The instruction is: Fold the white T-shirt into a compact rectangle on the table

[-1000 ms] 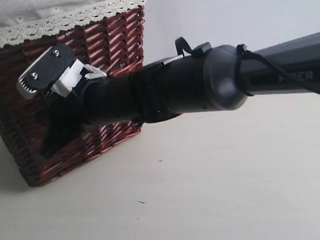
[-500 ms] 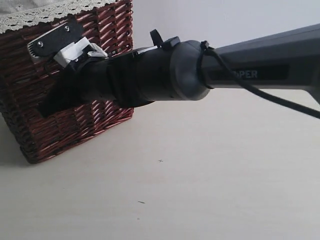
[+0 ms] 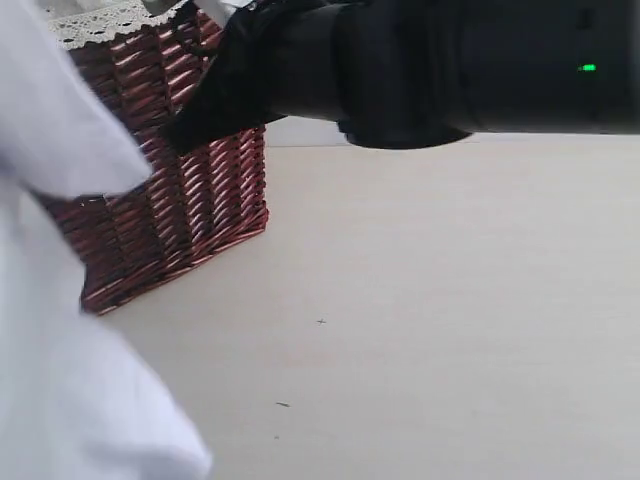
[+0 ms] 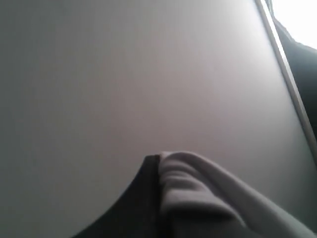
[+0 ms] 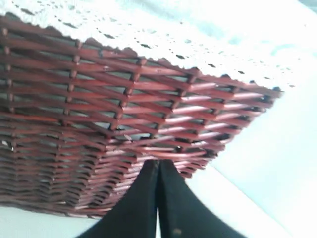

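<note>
The white T-shirt (image 3: 60,300) fills the left edge of the exterior view from top to bottom as a large, blurred white mass. It is very close to the camera and it covers the left part of the wicker basket (image 3: 180,200). In the left wrist view, a bunched fold of the same cloth lies at the tip of the left claw (image 4: 156,168). It presses against one dark finger (image 4: 129,213). The other finger is hidden under the cloth, so we can only say that the claw seems to be clamped on this fold. Behind it there is a plain grey surface, out of focus, with a pale slanting edge, a dark area and a bright patch at the right.

The basket stands on the worktop (image 3: 450,300) at the far left. It is dark red, and the lace-trimmed liner (image 3: 100,20) is folded over its rim. One of its corners points toward the near side.

The right arm (image 3: 450,70) crosses the top of the exterior view from the right, black and thick, and a small green light (image 3: 588,68) shines on it. Its dark front end is before the upper right part of the basket. In the right wrist view, the right claw (image 5: 157,166) has its two fingers pressed together with nothing between them. The tips are just beside the lower edge of the woven wall.

The worktop to the right of the basket is cream-beige, with a tiny dark speck (image 3: 320,321) near the middle.
</note>
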